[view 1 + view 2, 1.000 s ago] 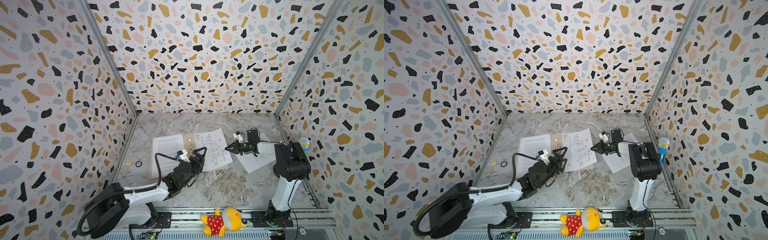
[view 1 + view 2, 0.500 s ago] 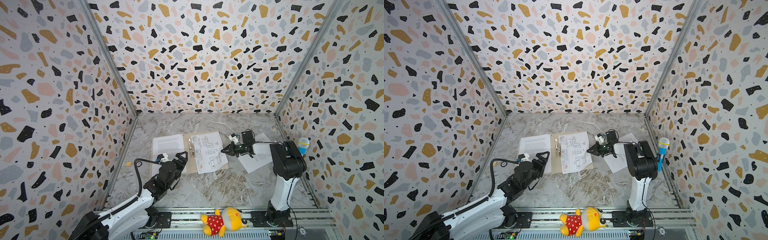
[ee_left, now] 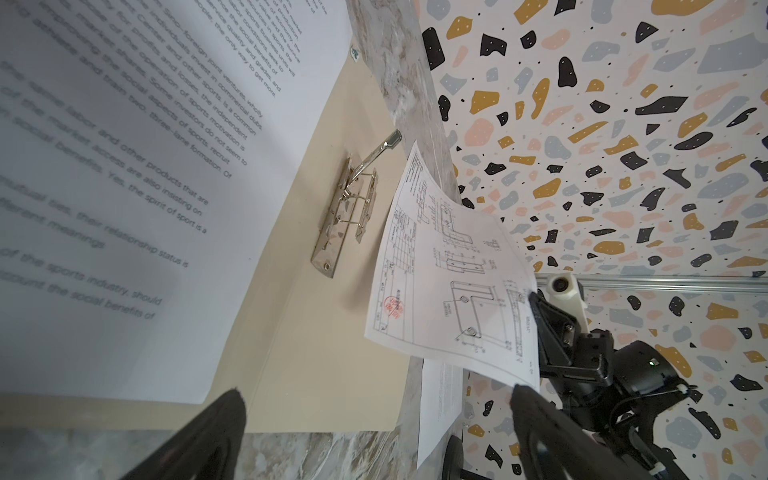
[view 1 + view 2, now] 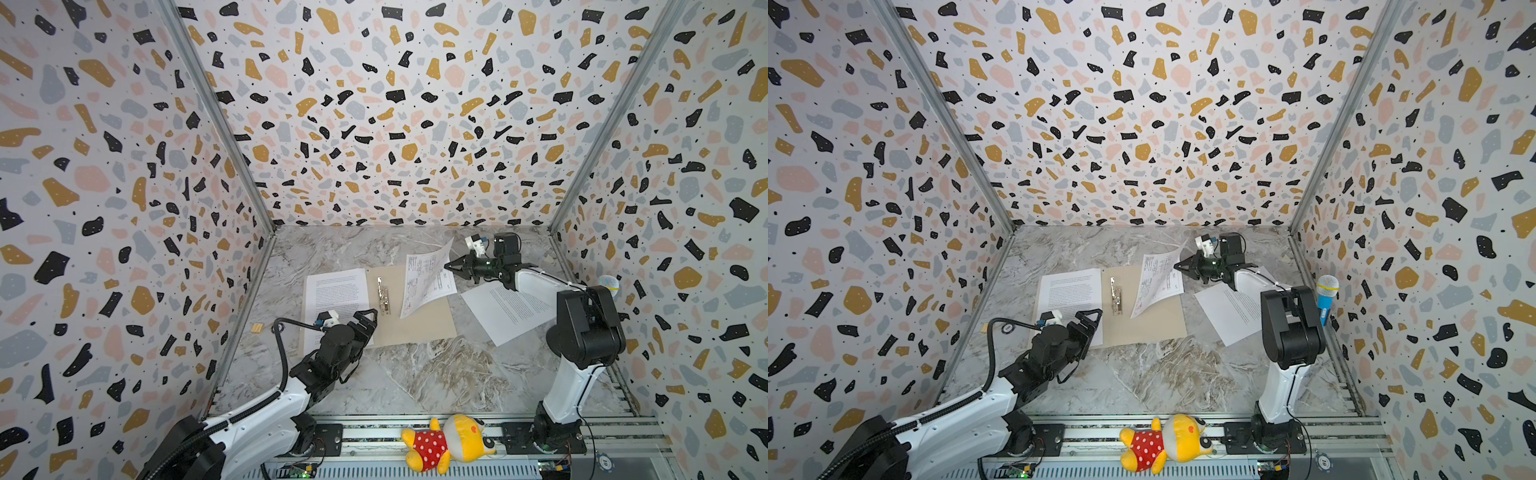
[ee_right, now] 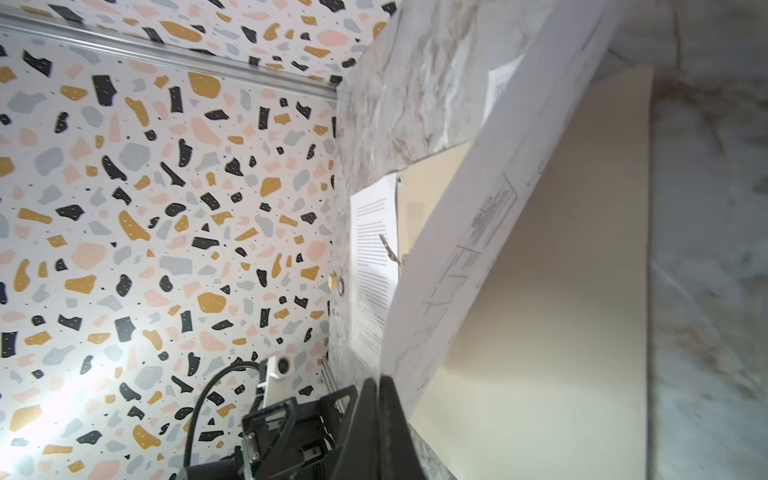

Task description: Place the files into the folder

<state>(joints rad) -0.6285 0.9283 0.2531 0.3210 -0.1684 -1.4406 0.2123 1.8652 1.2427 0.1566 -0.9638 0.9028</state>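
Here, in both top views, we see the folder lying open and flat on the bench, its silver clip at the spine. One text sheet lies on the folder's left flap. The drawing sheet is lifted off the right flap and tilted, its lower corner down near the clip. The right jaws are shut on that sheet's right edge, with the right arm reaching in over the bench. A second text sheet lies flat on the bench just beside the folder's right edge, and the arm crosses over its far side. The left jaws stand wide open and hold nothing. They hang over the right edge of the text sheet on the left flap, just left of the clip's near end and well apart from the drawing sheet.

In the left wrist view, we see two black fingers set far apart with nothing between them. The text sheet lies close by, and the clip stands beyond it with its lever raised. The drawing sheet hangs above the folder's bare flap, pinched at its far edge by the right jaws.

In the right wrist view, the jaws meet in a closed black wedge on the edge of the drawing sheet. The sheet slants away over the tan flap, and past it we make out the text sheet.
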